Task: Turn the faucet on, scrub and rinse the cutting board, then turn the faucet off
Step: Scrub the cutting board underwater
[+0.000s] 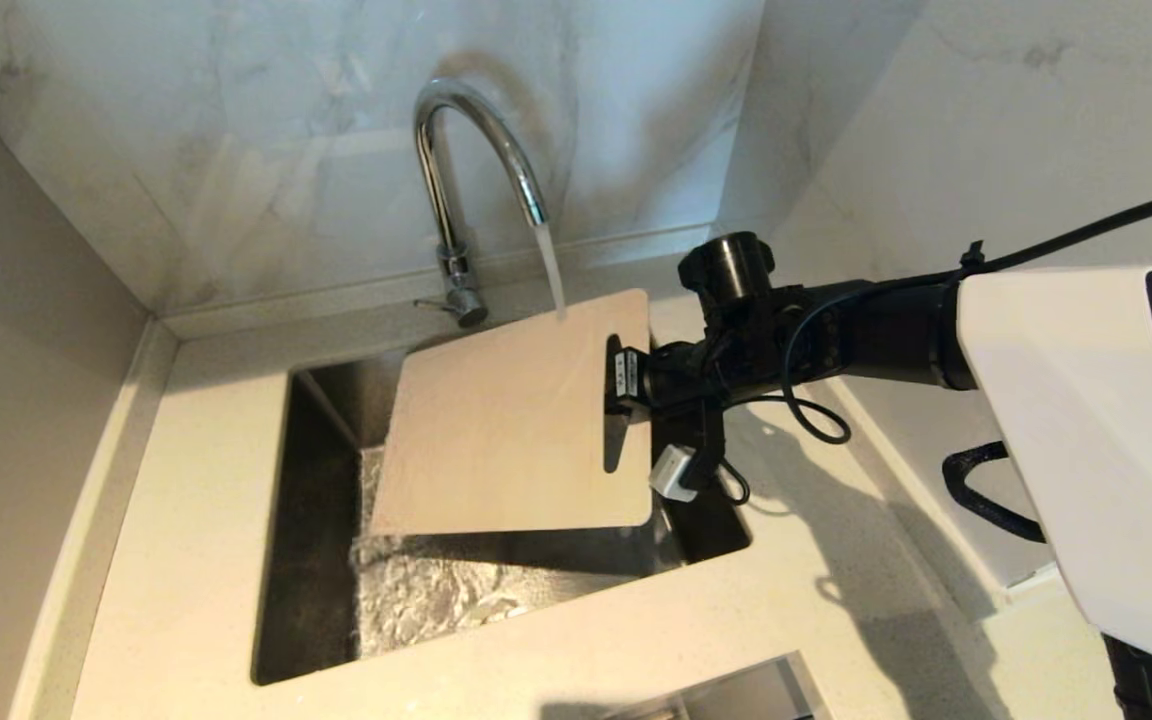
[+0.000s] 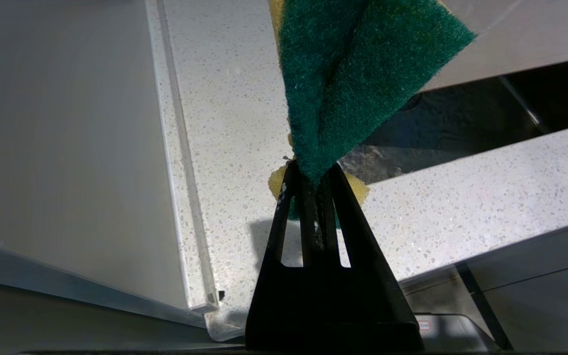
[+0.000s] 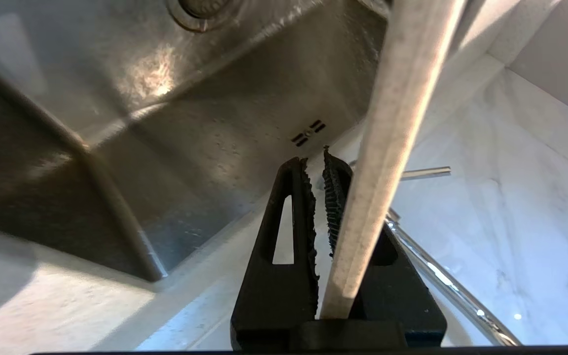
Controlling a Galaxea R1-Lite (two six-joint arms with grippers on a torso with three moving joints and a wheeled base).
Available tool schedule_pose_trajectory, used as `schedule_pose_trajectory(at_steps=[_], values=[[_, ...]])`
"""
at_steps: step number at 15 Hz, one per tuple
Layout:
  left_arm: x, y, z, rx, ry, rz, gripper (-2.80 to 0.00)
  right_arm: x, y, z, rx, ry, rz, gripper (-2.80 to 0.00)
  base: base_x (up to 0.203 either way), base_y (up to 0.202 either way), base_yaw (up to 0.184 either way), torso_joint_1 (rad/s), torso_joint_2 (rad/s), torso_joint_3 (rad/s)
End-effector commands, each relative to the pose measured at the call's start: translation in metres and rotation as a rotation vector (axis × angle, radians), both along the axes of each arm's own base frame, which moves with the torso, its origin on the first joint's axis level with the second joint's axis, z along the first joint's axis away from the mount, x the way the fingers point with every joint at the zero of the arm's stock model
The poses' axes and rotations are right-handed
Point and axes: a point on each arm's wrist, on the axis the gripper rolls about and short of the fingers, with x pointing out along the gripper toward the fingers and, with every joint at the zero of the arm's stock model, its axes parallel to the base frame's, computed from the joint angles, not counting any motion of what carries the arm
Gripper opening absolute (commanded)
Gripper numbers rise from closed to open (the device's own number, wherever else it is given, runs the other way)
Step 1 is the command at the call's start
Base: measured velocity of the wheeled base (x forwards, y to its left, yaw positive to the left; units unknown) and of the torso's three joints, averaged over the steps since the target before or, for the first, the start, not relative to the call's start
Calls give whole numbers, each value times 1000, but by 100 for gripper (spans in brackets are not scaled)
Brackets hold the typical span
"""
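Board under running water

The right gripper [image 1: 626, 378] clamps the board [image 1: 511, 420] at its slot end, hiding part of the slot; the board tilts over the sink [image 1: 276, 560] beneath the faucet [image 1: 456, 190]. The left gripper [image 2: 313, 180], outside the head view, pinches a sponge [image 2: 353, 74].

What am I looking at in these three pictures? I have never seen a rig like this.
This is a two-armed robot at a kitchen sink. The wide picture comes from a camera on its head; the other two sit on its wrists, behind the fingers. In the head view the right gripper holds a cutting board by its handle end, tilted over the sink under running water from the faucet. The right wrist view shows that board edge-on. The left wrist view shows the left gripper shut on a green and yellow sponge above the counter.
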Motion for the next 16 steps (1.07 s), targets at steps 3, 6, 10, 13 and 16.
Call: schedule_pose_trajectory(at_steps=[3,6,10,13,16], values=[[0,0,0,-1,1,1,-280,11,8,-7,16,2,0,-280,0,0,0,0,0,0],[0,0,0,-1,1,1,-280,12,11,-10,14,8,4,-280,0,0,0,0,0,0],[0,0,0,-1,1,1,-280,4,8,-5,7,24,5,-280,0,0,0,0,0,0],[0,0,0,0,1,0,-280,-11,3,-8,-21,80,10,-280,0,0,0,0,0,0],[0,0,0,3,1,0,-280,-38,-7,-3,-36,114,14,-280,0,0,0,0,0,0]])
